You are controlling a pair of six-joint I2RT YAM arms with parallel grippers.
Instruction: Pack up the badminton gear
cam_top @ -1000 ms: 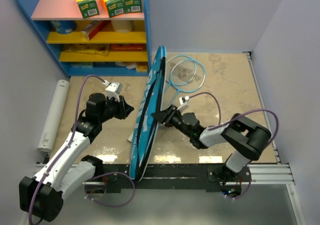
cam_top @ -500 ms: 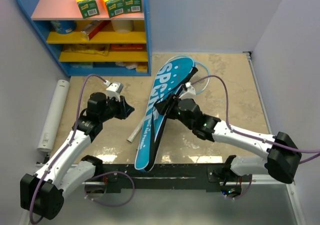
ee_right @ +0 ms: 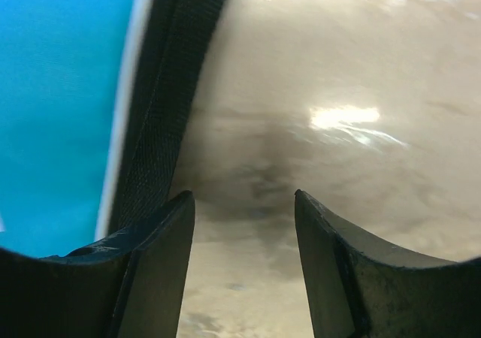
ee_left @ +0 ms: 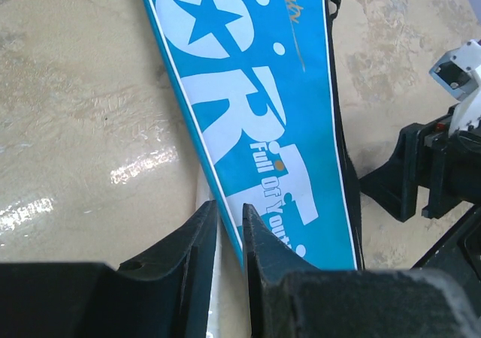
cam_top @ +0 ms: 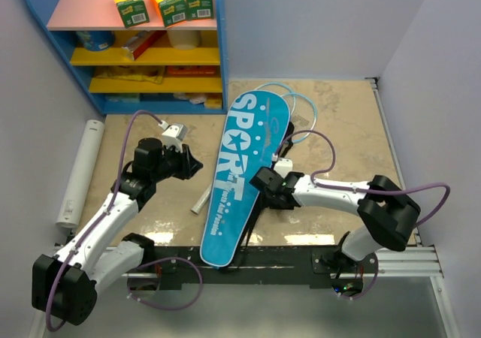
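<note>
- The blue "SPORT" bag [cam_top: 240,173] lies flat and slantwise on the counter [cam_top: 346,143], lettering up. Its wide head points to the far side and its narrow end reaches the near edge.
- Light-blue racket hoops [cam_top: 313,116] stick out past the bag's head on its far right side. A silver-white handle [cam_top: 201,201] pokes out from its left edge, so the rackets look to lie beneath or only partly inside the bag; which cannot be told.
- No shuttlecock shows in any view.
- The left tool [cam_top: 194,165] hovers left of the bag, above the handle. In its wrist view the fingers are drawn almost together, a slit between them, with nothing in them.
- The right tool [cam_top: 264,190] sits low at the bag's right edge. Its fingers are spread apart and empty over bare counter, just beside the bag's black strap [ee_right: 161,90].
- Judged from this, packing is at an early stage. The rackets have yet to go fully inside, the shuttlecocks must be found and added, and the bag then needs closing.
</note>
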